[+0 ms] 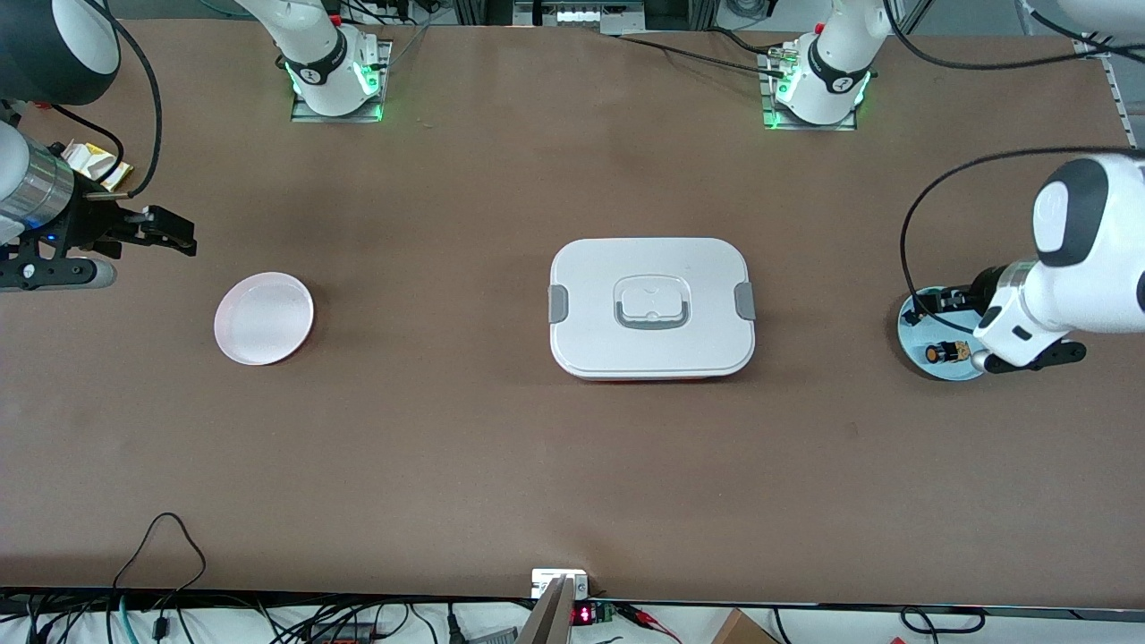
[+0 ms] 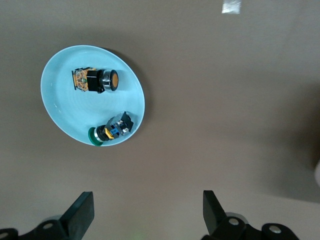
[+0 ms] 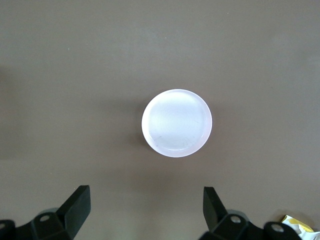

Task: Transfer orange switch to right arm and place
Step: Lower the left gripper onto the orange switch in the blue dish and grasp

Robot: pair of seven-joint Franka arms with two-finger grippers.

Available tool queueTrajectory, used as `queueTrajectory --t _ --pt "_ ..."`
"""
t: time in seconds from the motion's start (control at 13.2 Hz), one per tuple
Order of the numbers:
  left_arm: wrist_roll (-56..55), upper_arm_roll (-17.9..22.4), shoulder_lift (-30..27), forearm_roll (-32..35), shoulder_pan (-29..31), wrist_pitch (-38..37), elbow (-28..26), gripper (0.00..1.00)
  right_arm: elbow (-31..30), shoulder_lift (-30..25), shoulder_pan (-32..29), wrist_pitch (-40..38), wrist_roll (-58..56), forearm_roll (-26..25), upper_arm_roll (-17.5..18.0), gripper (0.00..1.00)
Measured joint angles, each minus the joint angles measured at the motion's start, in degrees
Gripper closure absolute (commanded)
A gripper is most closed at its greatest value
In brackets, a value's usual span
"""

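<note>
The orange switch (image 1: 944, 353) lies on its side on a light blue plate (image 1: 912, 338) at the left arm's end of the table. In the left wrist view the switch (image 2: 97, 81) shows its orange cap and brownish-gold block on the plate (image 2: 65, 112). My left gripper (image 1: 1020, 335) is open and empty, well above the table beside this plate; its own view (image 2: 148, 197) shows bare table between the fingers. My right gripper (image 1: 170, 231) is open and empty, held up over the right arm's end of the table, with nothing between its fingers in its own view (image 3: 146, 192).
A green-capped switch (image 2: 107, 131) lies on the blue plate beside the orange one. A pale pink plate (image 1: 264, 318) sits near the right gripper, empty (image 3: 176, 123). A white lidded box (image 1: 651, 307) stands mid-table. A yellow-and-white packet (image 1: 94, 164) lies near the right arm.
</note>
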Motion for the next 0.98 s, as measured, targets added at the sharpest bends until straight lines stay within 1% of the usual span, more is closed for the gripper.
queueTrajectory --t 0.23,0.53,0.68,0.98 --pt "2.37 0.03 4.03 0.01 2.66 3.36 0.06 0.00 0.03 -0.17 2.03 -0.51 -0.02 -0.46 0.09 0.00" --pt "9.09 0.09 7.89 0.06 6.01 11.19 -0.09 0.00 0.20 -0.35 2.94 -1.54 -0.02 -1.28 0.06 0.00" --pt "10.63 0.11 9.97 0.06 7.72 12.86 -0.16 0.00 0.21 -0.35 2.93 -2.13 -0.02 -1.28 0.05 0.00" --pt "10.81 0.11 12.34 0.06 8.55 15.94 -0.28 0.00 0.22 -0.35 2.95 -2.57 -0.02 -1.28 0.05 0.00"
